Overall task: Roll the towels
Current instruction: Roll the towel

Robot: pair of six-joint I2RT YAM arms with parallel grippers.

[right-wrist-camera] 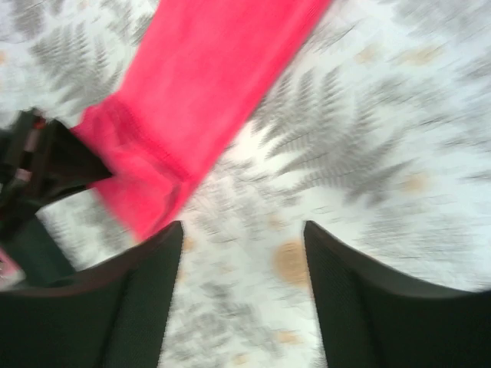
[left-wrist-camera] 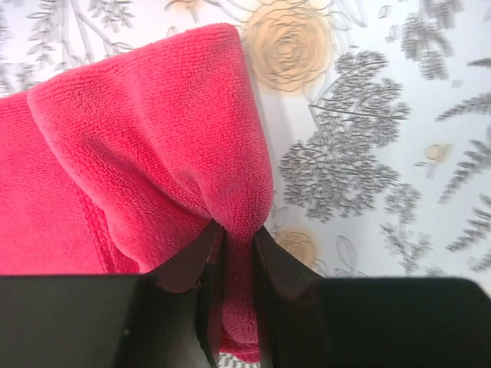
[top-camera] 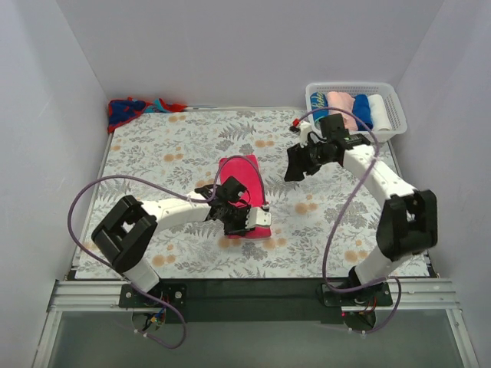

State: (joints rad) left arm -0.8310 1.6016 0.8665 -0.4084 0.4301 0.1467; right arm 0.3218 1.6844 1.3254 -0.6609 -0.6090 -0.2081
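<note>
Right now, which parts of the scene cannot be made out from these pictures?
- Pink towel, near end: top view, covered by the left claw; left wrist view, the pinched fold disappears between its fingers.
- Right wrist view: motion blur smears the towel's hem and the table cloth print.
- Rolls in the white basket: top view, too small to count surely.
- Red-and-blue towel: top view, crumpled in the far left corner, shape unclear.

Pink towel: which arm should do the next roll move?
Left. The left hand pinches an edge fold of the pink towel. The right hand is open, off to the side of the towel, and holds nothing.
</note>
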